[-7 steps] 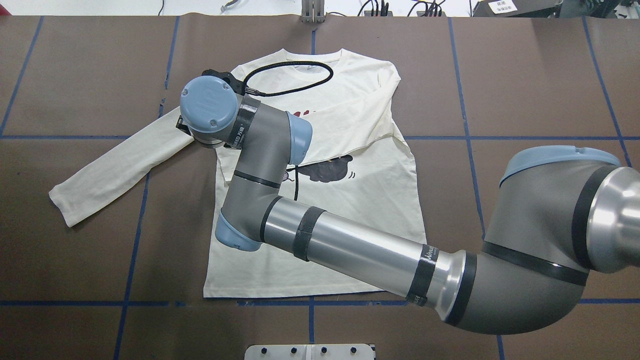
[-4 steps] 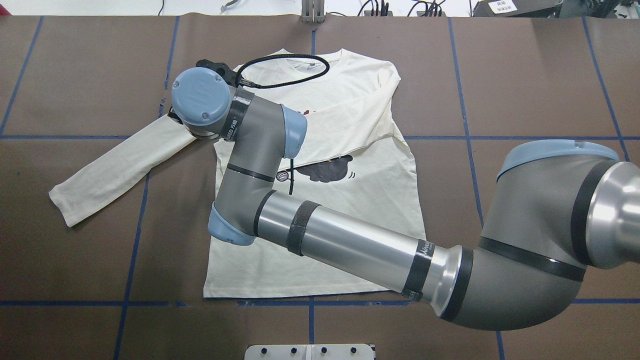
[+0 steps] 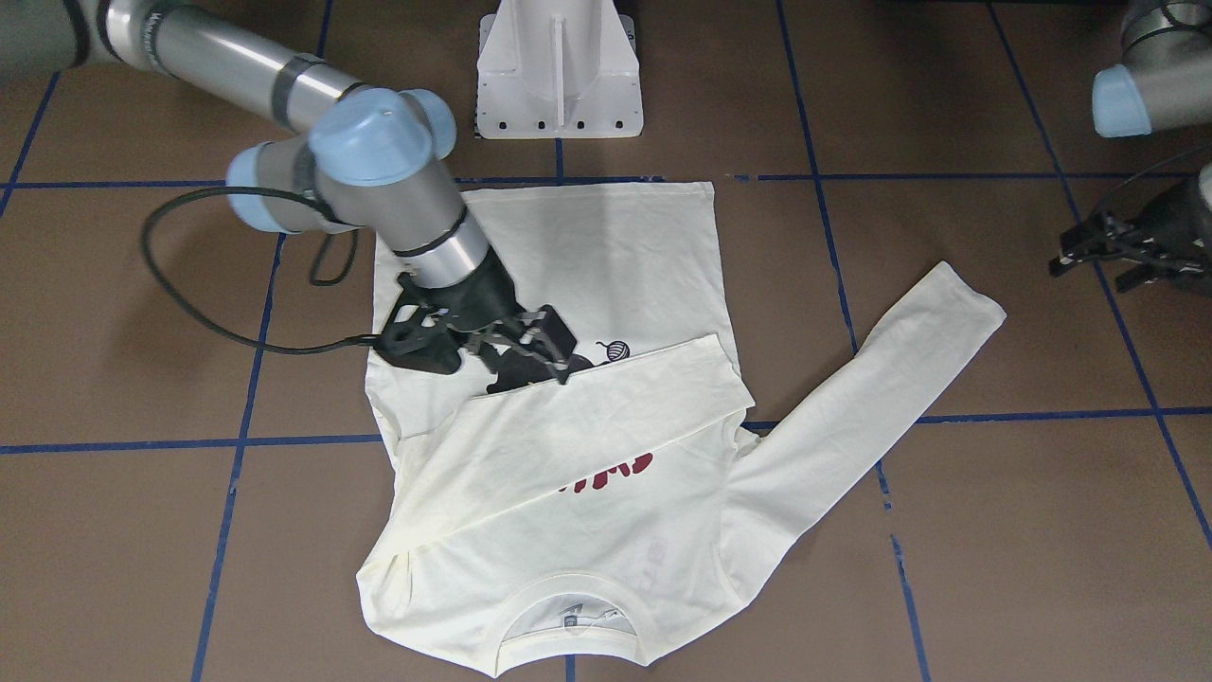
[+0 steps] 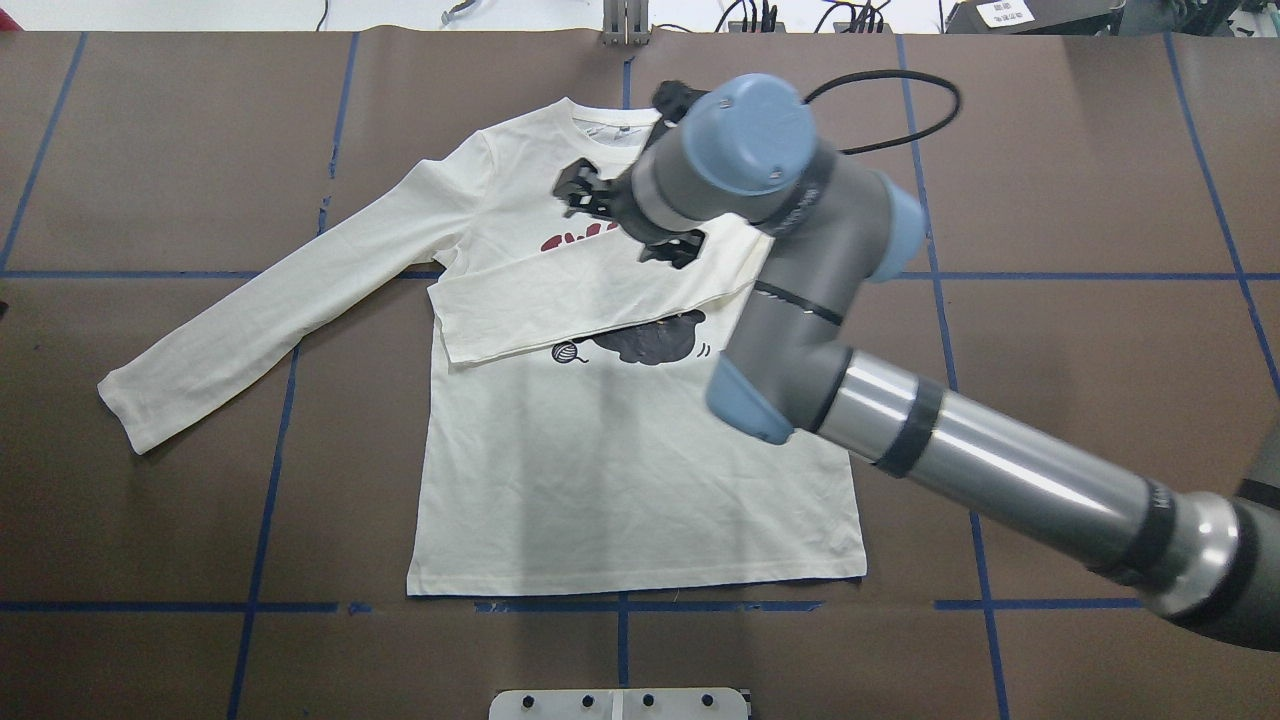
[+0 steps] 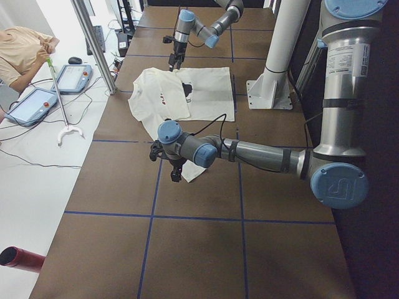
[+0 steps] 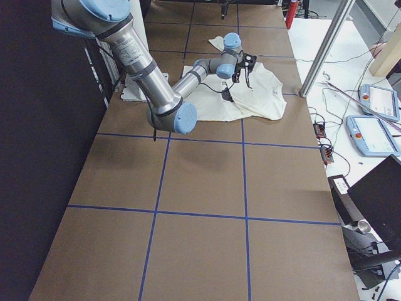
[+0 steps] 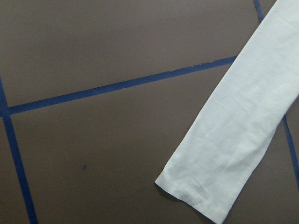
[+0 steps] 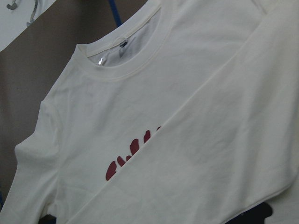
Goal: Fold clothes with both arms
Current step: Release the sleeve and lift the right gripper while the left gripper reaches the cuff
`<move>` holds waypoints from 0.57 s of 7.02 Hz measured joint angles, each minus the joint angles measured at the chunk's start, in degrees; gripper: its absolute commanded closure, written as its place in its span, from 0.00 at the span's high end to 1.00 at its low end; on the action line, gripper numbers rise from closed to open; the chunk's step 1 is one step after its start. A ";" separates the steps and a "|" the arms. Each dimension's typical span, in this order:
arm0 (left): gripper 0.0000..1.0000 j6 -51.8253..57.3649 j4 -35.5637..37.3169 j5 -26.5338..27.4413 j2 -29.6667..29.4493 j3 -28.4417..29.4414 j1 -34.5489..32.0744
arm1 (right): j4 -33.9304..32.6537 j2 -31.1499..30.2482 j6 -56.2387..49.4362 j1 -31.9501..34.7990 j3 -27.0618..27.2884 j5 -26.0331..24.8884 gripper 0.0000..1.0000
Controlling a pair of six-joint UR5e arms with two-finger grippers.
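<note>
Seeing the shirt (image 4: pixel 620 500) flat mid-table (image 4: pixel 1050 150), collar toward the far edge, one sleeve (image 4: pixel 540 310) crossed over its chest, right end effector (image 4: pixel 625 220) wide and empty above it, I'd drop the left end effector (image 3: pixel 1089 263), also wide, onto the other sleeve's cuff (image 7: pixel 210 191), pinching both layers.

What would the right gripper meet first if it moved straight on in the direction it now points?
Probably the T-shirt: the right gripper points down at the folded sleeve lying across the chest, beside the red lettering. Its height above it is unclear.
</note>
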 measured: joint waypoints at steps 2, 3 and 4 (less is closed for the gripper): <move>0.80 -7.10 -6.32 1.76 -1.16 5.80 4.18 | 0.24 -8.38 -1.30 5.17 5.79 6.30 0.99; 0.77 -9.35 -7.13 2.40 -1.88 7.20 5.73 | 0.27 -9.88 -1.51 5.78 7.10 6.95 0.99; 0.69 -11.07 -7.38 3.60 -2.33 7.81 7.50 | 0.29 -10.58 -1.55 5.83 7.70 6.88 0.99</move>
